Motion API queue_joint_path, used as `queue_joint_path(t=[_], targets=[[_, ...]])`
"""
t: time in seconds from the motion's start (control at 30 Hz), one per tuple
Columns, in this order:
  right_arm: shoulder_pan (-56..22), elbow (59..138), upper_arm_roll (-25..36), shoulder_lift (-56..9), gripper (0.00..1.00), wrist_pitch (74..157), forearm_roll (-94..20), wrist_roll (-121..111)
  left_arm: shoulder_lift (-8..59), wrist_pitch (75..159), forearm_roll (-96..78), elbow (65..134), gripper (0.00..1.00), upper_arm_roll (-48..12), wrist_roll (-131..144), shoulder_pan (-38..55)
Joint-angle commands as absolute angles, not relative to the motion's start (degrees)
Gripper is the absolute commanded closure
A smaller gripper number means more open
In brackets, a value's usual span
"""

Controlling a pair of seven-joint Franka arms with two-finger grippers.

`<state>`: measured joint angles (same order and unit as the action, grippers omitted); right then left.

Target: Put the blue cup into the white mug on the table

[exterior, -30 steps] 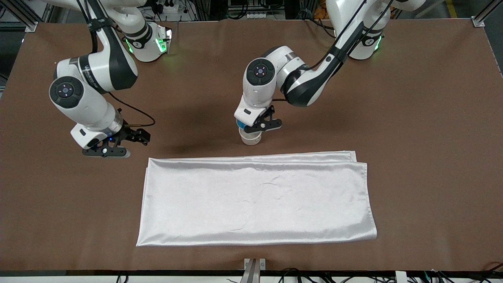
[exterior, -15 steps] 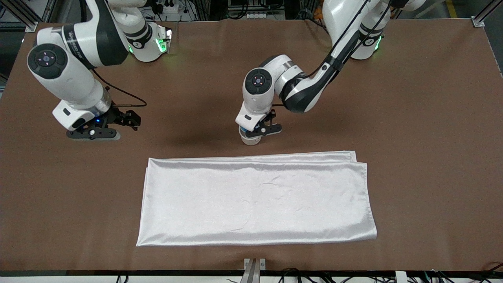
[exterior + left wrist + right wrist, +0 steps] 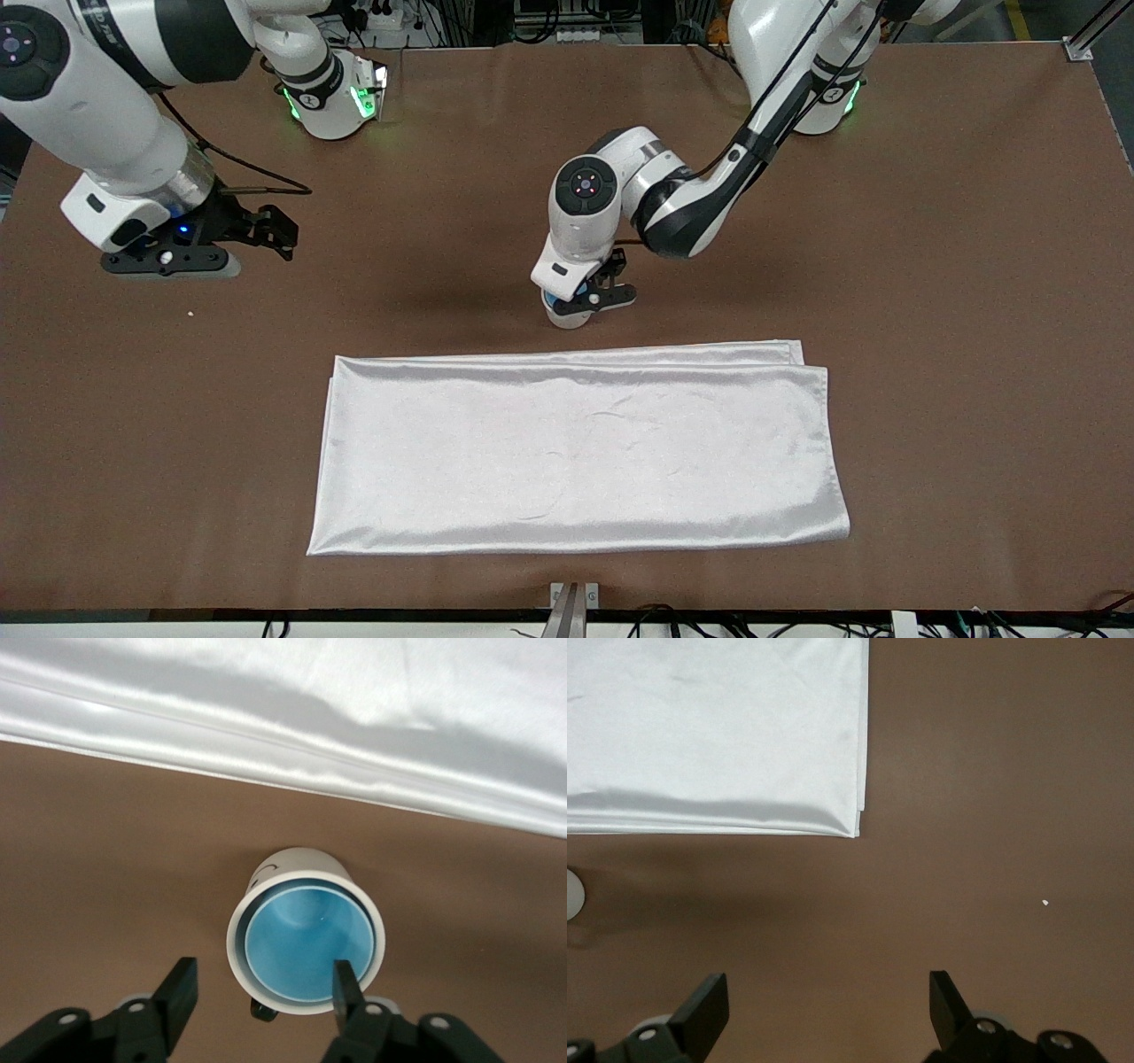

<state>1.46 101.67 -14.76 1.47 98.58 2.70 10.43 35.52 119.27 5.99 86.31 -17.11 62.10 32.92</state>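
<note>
Black fingers [image 3: 180, 992] of the left gripper [image 3: 261, 997] stand parted over the white mug [image 3: 279, 870]; one fingertip overlaps the mug's rim in the left wrist view, the other hangs clear beside it, and whether any finger touches cannot be told. Nothing is gripped. One blue cup [image 3: 306, 943] sits nested upright inside the one white mug, its rim just within the mug's rim, and the mug's dark handle [image 3: 260, 1010] peeps out beneath the gripper. In the front view the left gripper [image 3: 588, 297] hangs low over the mug [image 3: 567, 317], which stands on the table [image 3: 957, 266] near its middle, just farther from the front camera than the one folded white cloth [image 3: 576, 452].

Two arms work here. The right gripper [image 3: 205, 252] is rising over bare table toward the right arm's end, its fingers [image 3: 700, 1005] spread wide and empty, with a tiny white speck [image 3: 1045, 902] on the brown surface below it.
</note>
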Motion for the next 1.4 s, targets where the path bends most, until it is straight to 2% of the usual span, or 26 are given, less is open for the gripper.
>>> queue_joint_path(t=[0.0, 0.17, 0.37, 0.63, 0.97, 1.37], targets=[[0.27, 96.07, -11.0, 1.85, 0.0, 92.73, 1.05, 4.06, 31.21, 118.92, 8.87, 86.75, 0.0, -16.96, 62.49, 32.08], [-1.41, 93.96, -7.56, 2.11, 0.0, 91.93, 1.76, -3.68, 27.17, 117.69, 11.07, 86.92, 0.0, -16.96, 62.4, 29.88], [-1.23, 92.64, -6.42, 2.11, 0.0, 92.63, 1.41, -4.66, 20.75, 111.72, 11.34, 86.92, 0.0, -16.96, 61.61, 28.83], [-0.62, 92.55, -6.33, 1.93, 0.0, 94.57, 1.14, -4.57, 14.51, 105.04, 10.55, 86.92, 0.0, -17.05, 48.01, 22.34], [-0.79, 92.55, -4.05, 2.02, 0.0, 94.92, -3.51, -4.48, 11.16, 99.41, 8.62, 86.92, 0.0, -17.49, 29.02, 11.79], [-0.7, 91.32, -3.34, 2.02, 0.0, 94.13, 0.52, -3.87, 9.41, 97.73, 5.71, 86.92, 0.0, -17.05, 18.99, 2.21]])
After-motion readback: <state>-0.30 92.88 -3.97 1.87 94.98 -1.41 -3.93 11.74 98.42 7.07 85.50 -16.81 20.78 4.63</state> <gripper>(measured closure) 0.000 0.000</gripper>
